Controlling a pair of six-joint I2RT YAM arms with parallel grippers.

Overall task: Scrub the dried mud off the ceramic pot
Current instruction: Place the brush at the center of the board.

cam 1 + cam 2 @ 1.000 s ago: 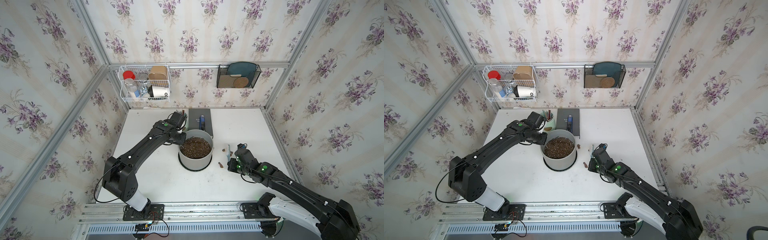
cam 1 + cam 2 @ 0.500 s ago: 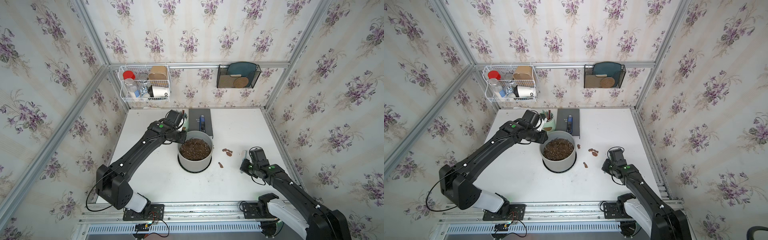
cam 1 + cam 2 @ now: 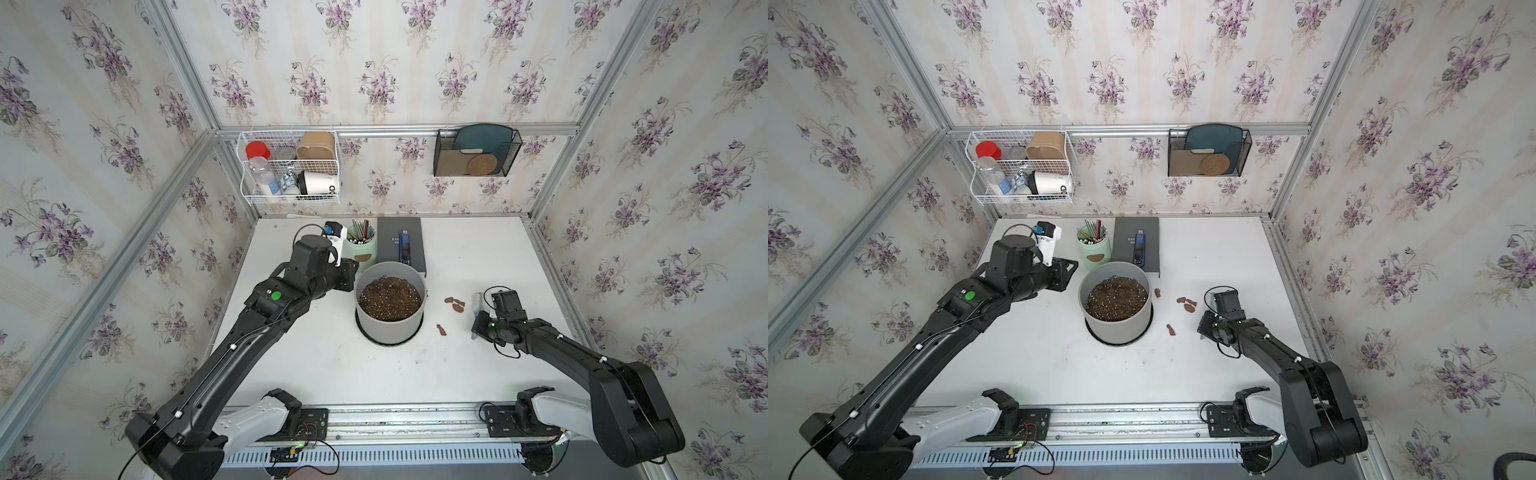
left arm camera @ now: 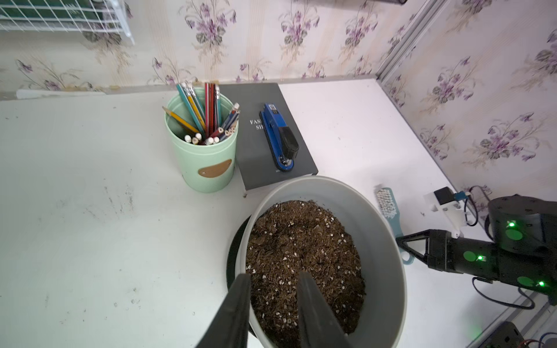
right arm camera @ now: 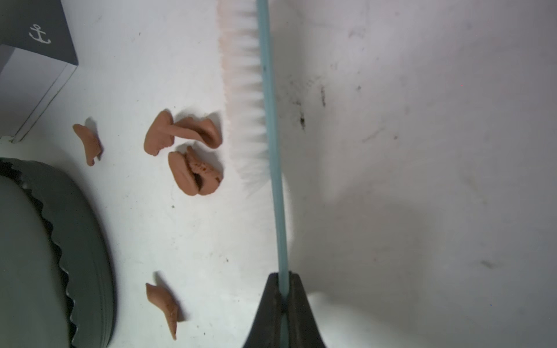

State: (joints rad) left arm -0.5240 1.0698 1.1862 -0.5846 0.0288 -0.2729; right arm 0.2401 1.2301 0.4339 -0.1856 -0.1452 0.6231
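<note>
The ceramic pot (image 3: 390, 328) (image 3: 1117, 332) is light grey, full of dark soil, and stands on a black saucer mid-table. My left gripper (image 3: 349, 278) (image 4: 272, 278) is part open and empty, raised well above its rim (image 4: 385, 241) at the left. Reddish-brown flakes of dried mud (image 3: 457, 305) (image 3: 1188, 305) (image 5: 193, 150) lie on the table right of the pot, and one more flake (image 5: 162, 301) lies nearer the front. My right gripper (image 3: 478, 326) (image 5: 283, 275) is shut on the handle of a teal brush (image 5: 271, 120), whose white bristles face the flakes.
A mint-green pencil cup (image 4: 205, 156) with a brown oval patch stands behind the pot. Beside it lies a dark book (image 4: 271, 168) with a blue stapler (image 4: 280, 135) on top. A wire basket (image 3: 291, 166) and a black wall rack (image 3: 473, 153) hang on the back wall.
My left gripper has risen well above the pot's rim and partly opened. The right arm carried the brush away from the pot to the right, then came back a little, uncovering the flakes.
</note>
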